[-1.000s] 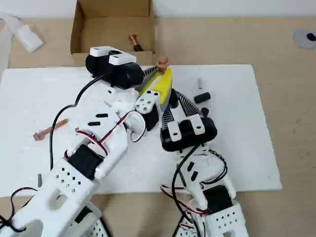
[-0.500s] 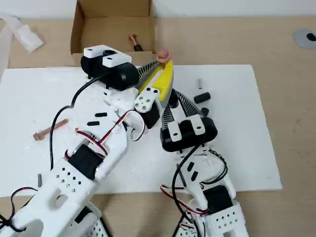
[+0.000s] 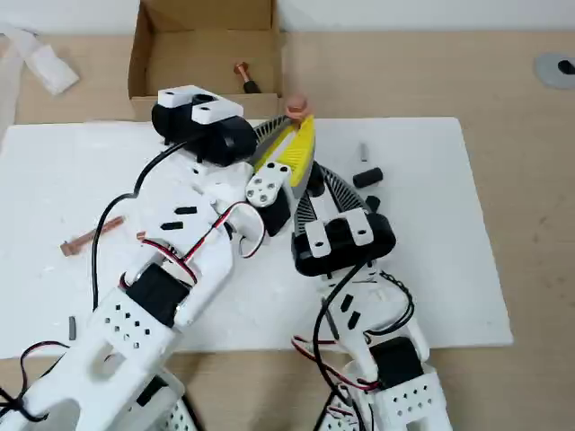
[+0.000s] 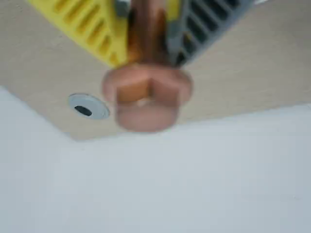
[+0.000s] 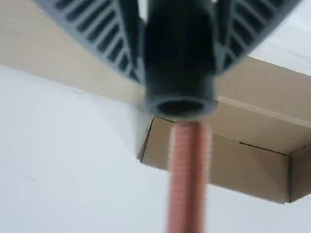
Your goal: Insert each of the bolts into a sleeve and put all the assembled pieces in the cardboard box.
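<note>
Far left on the white board (image 3: 431, 269) we see a loose bolt (image 3: 90, 236) lying flat, well apart from both arms. Behind the board's back edge is the cardboard box (image 3: 162, 54), open on top. One assembled piece (image 3: 244, 77) lies inside it, near its right wall.

Next, the left gripper (image 3: 295, 124) is over the board's back edge, just beside the box's front right corner. It is clenched on a copper bolt (image 3: 296, 108). In the left wrist view we see the yellow and grey fingers (image 4: 82, 24) pinching the shank, head toward the camera.

Just right of that is the right gripper (image 3: 313, 175), over the board and clamped around a black sleeve (image 5: 180, 73). In the right wrist view the bolt's threaded end meets the sleeve's mouth. We cannot tell how far in it is.

Further right, spare sleeves (image 3: 367, 177) lie on the board near the right gripper. At the far right a grey disc (image 3: 554, 69) sits on the table (image 3: 530, 224).
</note>
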Controlling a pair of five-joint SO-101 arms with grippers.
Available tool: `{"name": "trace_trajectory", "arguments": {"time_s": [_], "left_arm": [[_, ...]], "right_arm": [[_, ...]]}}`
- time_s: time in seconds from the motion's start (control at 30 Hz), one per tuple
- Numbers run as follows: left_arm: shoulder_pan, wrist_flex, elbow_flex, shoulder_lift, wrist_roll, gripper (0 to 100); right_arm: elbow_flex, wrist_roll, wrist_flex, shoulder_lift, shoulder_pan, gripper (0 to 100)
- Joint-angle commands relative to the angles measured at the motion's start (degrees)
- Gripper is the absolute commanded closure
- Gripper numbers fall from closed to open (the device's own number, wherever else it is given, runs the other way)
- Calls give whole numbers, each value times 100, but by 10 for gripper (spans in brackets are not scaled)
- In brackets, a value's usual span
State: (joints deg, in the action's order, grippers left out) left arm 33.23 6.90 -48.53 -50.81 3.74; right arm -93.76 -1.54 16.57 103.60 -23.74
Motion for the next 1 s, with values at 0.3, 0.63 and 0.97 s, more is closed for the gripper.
{"name": "trace_trajectory", "arguments": {"time_s": [0.3,0.63,0.97], "left_arm": [[9,-141,26,-57,44,994],[185,-158,26,136,-9,994],[202,-695,70,585,-220,994]], "right_arm": [[136,396,-185,646,-75,989],[127,422,-185,646,-84,989],[136,422,-185,646,-84,989]]}}
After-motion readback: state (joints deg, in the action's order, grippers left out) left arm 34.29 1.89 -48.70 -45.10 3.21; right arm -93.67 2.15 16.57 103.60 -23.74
